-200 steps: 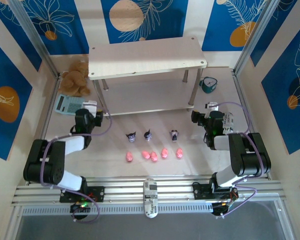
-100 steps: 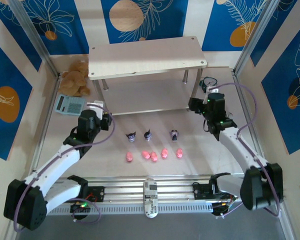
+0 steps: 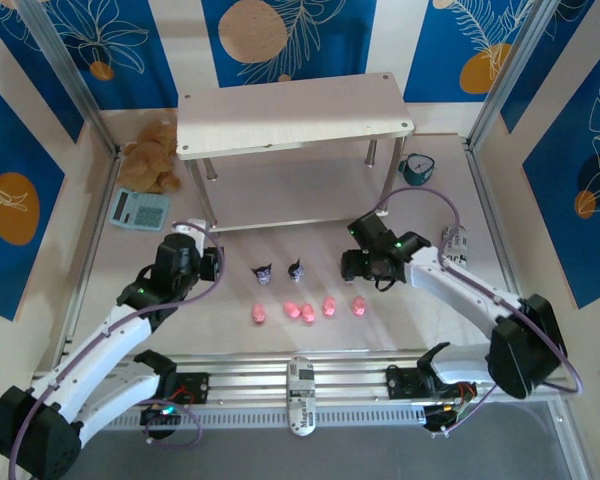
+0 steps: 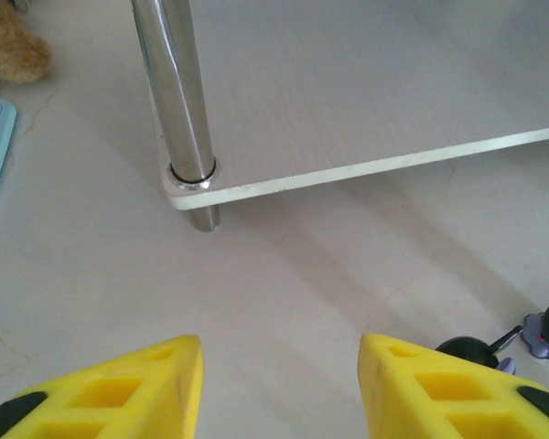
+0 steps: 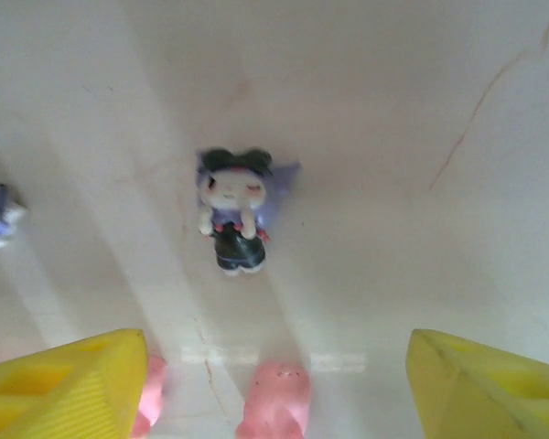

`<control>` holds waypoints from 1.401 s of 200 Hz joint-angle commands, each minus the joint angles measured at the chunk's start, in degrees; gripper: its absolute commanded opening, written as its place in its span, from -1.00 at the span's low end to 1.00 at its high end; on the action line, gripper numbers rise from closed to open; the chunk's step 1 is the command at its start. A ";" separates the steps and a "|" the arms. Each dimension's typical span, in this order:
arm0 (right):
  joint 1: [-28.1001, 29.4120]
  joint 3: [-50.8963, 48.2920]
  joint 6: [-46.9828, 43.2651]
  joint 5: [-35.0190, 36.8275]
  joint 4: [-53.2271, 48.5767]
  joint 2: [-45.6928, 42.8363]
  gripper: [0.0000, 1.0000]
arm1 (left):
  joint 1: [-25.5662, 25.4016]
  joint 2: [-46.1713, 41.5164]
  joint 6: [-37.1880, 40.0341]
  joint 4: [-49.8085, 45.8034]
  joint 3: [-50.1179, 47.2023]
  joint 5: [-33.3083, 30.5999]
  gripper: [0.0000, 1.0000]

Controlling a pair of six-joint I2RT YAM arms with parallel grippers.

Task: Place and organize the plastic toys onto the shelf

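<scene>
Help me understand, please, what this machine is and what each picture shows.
These are two robot arms bolted at the near edge of a table, each ending in a two-finger gripper. The overhead picture looks down from above and behind them; the other two come from wrist cameras, so the yellow wedges are each arm's own fingers. On the table stand a two-tier shelf, five pink pigs and dark figurines, with a plush bear and a clock aside. The left gripper faces the shelf; the right gripper hovers over one dark figurine. Both are open, holding nothing.
</scene>
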 commanded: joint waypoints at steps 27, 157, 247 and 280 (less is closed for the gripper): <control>2.79 5.48 3.65 1.49 -1.96 8.60 0.41 | -0.59 1.43 -1.03 -0.96 1.31 0.93 -0.03; -0.24 8.35 2.62 -1.38 3.83 20.40 0.10 | -0.59 1.78 0.92 -1.81 1.66 0.85 -0.03; -0.57 7.88 2.01 -2.72 6.08 23.07 -0.17 | -0.51 1.82 1.84 -2.55 1.95 0.50 -0.03; -0.97 6.43 1.50 -3.69 7.28 23.16 -0.41 | -0.50 2.25 2.03 -2.39 2.10 0.67 -0.03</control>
